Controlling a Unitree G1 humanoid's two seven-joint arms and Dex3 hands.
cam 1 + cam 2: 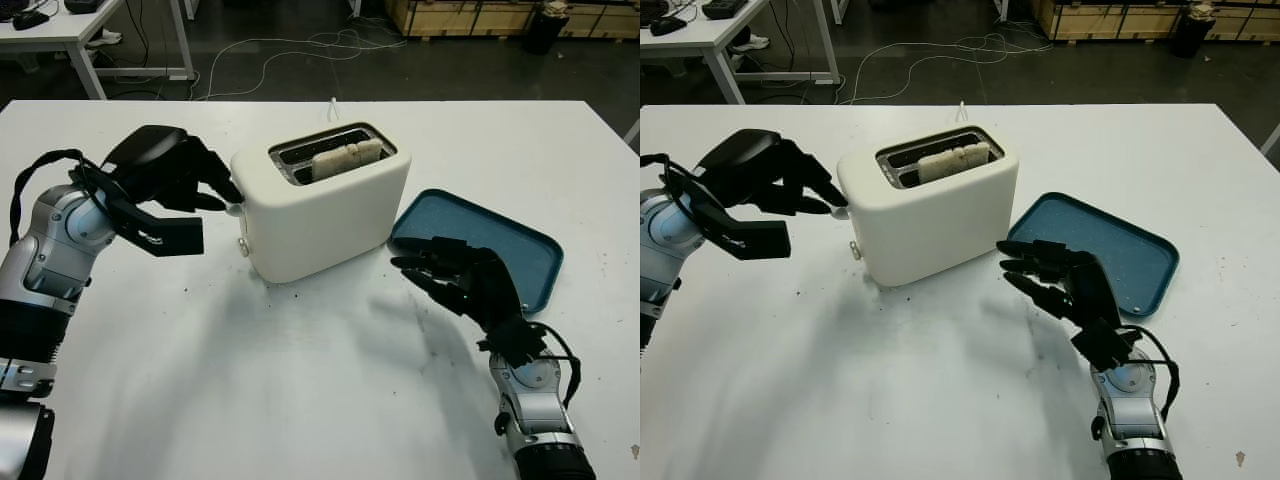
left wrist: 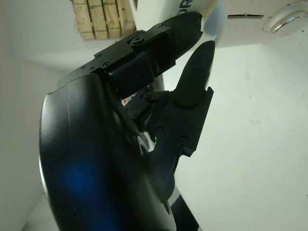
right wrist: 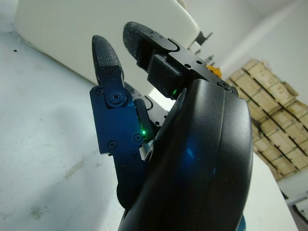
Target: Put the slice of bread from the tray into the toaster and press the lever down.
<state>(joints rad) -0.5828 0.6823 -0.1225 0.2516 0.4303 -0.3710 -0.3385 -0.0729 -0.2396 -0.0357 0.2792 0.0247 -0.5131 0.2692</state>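
Bread slice (image 1: pixel 954 160) inside toaster (image 1: pixel 930 205)

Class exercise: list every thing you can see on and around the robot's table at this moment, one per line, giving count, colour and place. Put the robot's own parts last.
Toaster: one, cream, middle of the table.
Slice of bread: one, pale, standing in a toaster slot.
Lever: one, cream, on the toaster's end that faces the left hand.
Tray: one, blue, on the table next to the toaster, on the right hand's side.
Table: one, white, under everything.
Second table: one, white, far corner on the left-hand side.
Wooden crates: several, light brown, on the floor at the far edge.
Cables: several, white, on the dark floor beyond the table.
Left hand: one, black, fingertips at the lever.
Right hand: one, black, open, by the tray's near edge.
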